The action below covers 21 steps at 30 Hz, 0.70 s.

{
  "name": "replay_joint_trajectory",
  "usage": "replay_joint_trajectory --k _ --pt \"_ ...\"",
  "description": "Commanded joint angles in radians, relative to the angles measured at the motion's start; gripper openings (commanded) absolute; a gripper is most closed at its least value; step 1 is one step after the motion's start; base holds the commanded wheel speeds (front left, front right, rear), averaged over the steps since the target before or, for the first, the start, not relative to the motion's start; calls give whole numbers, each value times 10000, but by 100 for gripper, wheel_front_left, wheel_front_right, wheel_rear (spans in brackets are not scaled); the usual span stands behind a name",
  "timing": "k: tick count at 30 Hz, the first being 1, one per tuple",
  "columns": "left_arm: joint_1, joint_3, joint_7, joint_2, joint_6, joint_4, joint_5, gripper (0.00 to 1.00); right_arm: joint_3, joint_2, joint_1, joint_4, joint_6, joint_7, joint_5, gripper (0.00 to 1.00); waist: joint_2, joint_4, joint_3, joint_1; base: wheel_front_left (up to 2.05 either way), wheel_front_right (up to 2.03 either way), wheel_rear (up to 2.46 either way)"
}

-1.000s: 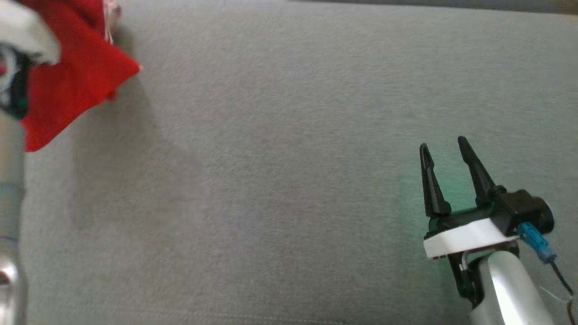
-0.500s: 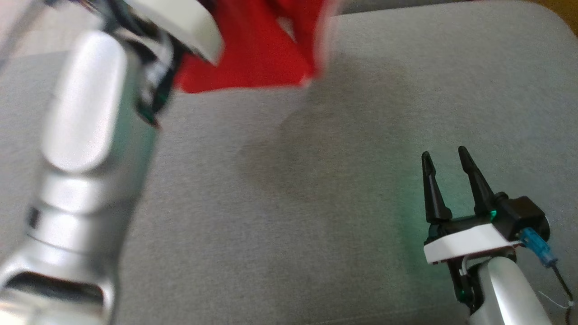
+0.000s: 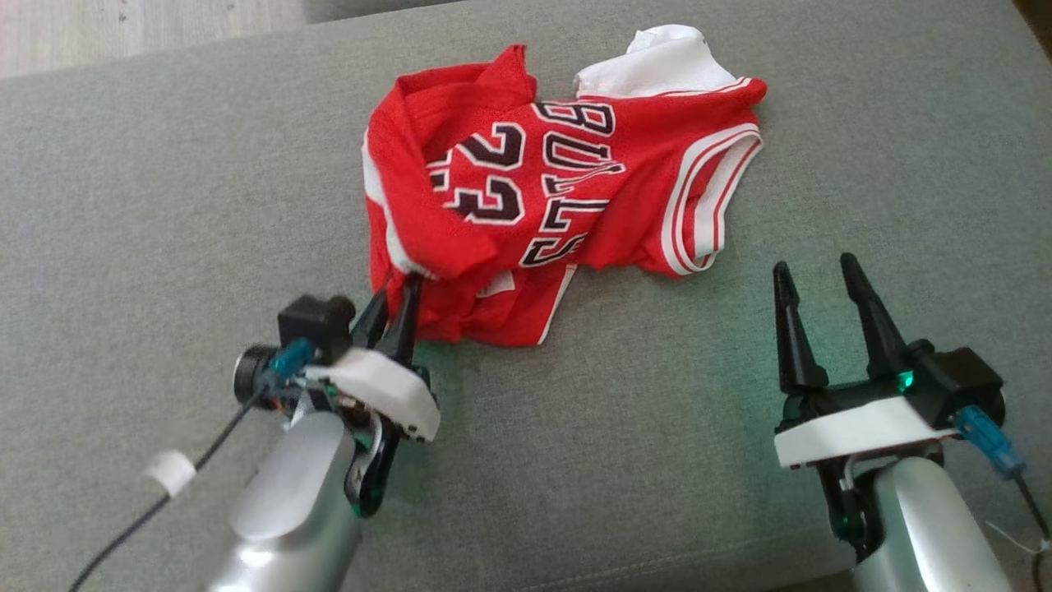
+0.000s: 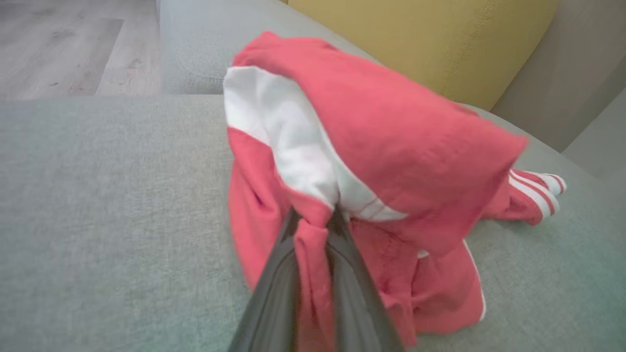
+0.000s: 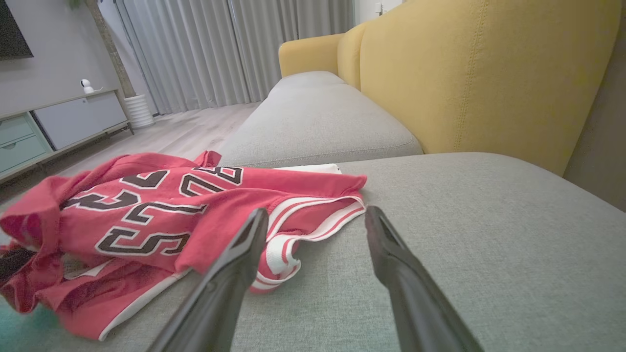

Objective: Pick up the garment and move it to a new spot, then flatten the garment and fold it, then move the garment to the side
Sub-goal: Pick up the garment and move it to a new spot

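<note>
Lying crumpled on a grey sofa cushion (image 3: pixel 164 205), toward the middle of its far edge, is a red basketball jersey (image 3: pixel 534 189) with white trim. The number 23 and black-and-white lettering face up. A white patch of its inside shows at the end closest to the far edge.

The left gripper (image 3: pixel 397 288) sits at the jersey's near end, over the near left part of the cushion. Its two dark fingers (image 4: pixel 274 293) are pressed together on a fold of red cloth — the pinched fold stands up between them, while the rest of the jersey spreads across the cushion.

The right gripper (image 3: pixel 814 265) is toward the cushion's near right corner. Its fingers are spread apart with nothing between them, near the jersey's striped red-and-white armhole but not touching it.

A mustard-yellow backrest (image 5: pixel 489 73) rises beyond the cushion's right edge, and pale wood floor (image 3: pixel 123 33) shows past the far left corner.
</note>
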Motion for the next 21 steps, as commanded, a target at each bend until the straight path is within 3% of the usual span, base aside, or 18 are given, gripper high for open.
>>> replay_joint_trajectory --k 1,4,6,7,8,9,21 --pt "-374 278 -177 24 45 -266 -32 0 160 -33 -287 -364 39 -134 49 100 0 16 -14 -2 0 0 0" --pt "-259 259 -667 -52 18 175 -124 0 58 -33 -219 -314 39 -135 -6 100 0 108 -147 -2 0 0 0" --pt "-208 189 -882 -94 1 303 -114 37 19 -33 -160 -274 39 -135 -46 100 0 190 -266 -2 0 0 0" --pt "-183 156 -963 -112 -4 330 -103 60 17 -33 -130 -256 39 -135 -62 100 0 235 -333 -2 0 0 0" --pt "-158 133 -1031 -127 7 332 -84 91 20 -33 -99 -238 39 -135 -77 100 0 277 -406 -2 0 0 0" --pt "-132 109 -1083 -139 28 317 -48 100 25 -33 -68 -222 39 -135 -93 100 0 313 -475 -2 0 0 0" --pt "628 108 -1196 -186 237 -598 388 100 -28 -33 432 -1 39 -135 -218 100 0 643 -1457 -2 0 0 0"
